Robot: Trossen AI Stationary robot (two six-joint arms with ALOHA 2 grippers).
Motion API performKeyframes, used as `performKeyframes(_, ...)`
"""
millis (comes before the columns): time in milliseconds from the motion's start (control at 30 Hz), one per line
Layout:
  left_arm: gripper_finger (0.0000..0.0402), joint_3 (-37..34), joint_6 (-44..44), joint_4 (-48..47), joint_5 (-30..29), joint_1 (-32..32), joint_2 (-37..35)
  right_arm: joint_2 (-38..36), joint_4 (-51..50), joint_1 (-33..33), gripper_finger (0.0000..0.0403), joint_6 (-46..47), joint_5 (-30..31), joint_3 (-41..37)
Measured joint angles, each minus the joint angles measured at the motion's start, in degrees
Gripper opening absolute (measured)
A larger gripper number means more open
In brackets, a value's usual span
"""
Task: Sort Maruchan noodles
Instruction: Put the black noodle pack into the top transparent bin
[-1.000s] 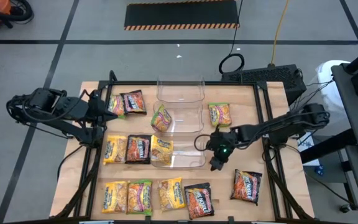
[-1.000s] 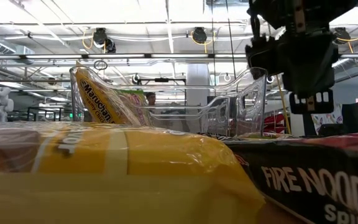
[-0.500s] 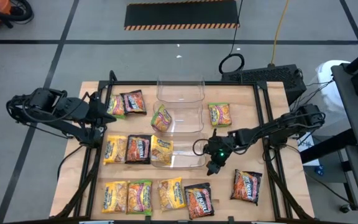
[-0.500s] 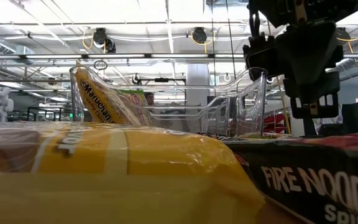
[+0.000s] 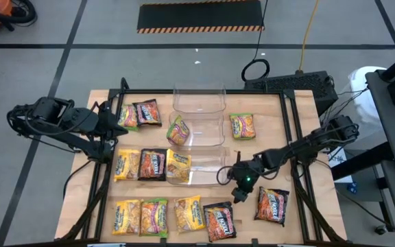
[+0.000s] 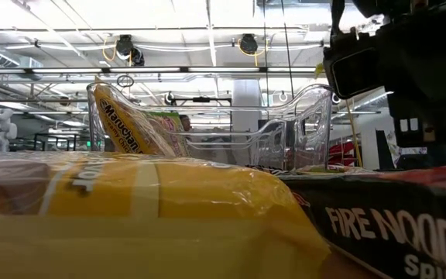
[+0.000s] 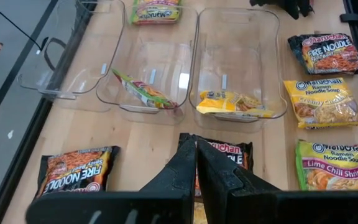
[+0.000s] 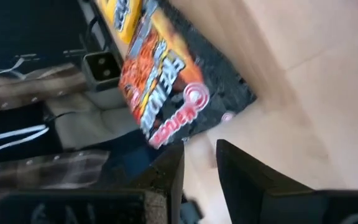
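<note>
Black-red noodle packet [image 5: 219,220] flat, long axis slightly tilted; right claw [image 5: 241,195] just beside, narrowly spread, empty.

The right gripper [image 5: 241,194] has moved from beside the near bin [image 5: 197,171] toward the front-row packets.

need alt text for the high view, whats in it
Overhead view of a wooden table with three clear bins in a column and ramen packets scattered around them. The right gripper hovers near a dark packet at the front edge. The left gripper rests at the far left.
</note>
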Motion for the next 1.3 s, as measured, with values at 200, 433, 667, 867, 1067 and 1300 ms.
performKeyframes(200,0.0021,0.0,-0.6,0.0,0.0,0.0,0.0,0.0,0.0,1.3,0.0091,1.9,7.5,0.0)
performKeyframes(433,0.0021,0.0,-0.8,0.1,0.0,0.0,0.0,0.0,0.0,4.3,0.0091,6.6,11.3,0.0)
performKeyframes(667,0.0021,0.0,-0.5,0.1,0.0,0.0,0.0,0.0,0.0,7.2,0.0091,8.2,14.6,0.0)
performKeyframes(867,0.0021,0.0,-0.5,0.1,0.0,0.0,0.0,0.0,0.0,8.7,0.0091,9.0,20.7,0.0)
performKeyframes(1067,0.0021,0.0,-0.4,0.1,0.0,0.0,0.0,0.8,0.5,8.7,0.0091,10.2,20.7,0.0)
performKeyframes(1300,0.0021,0.0,-0.4,0.1,0.7,0.0,0.0,5.0,6.1,9.2,0.0091,12.6,16.4,0.0)
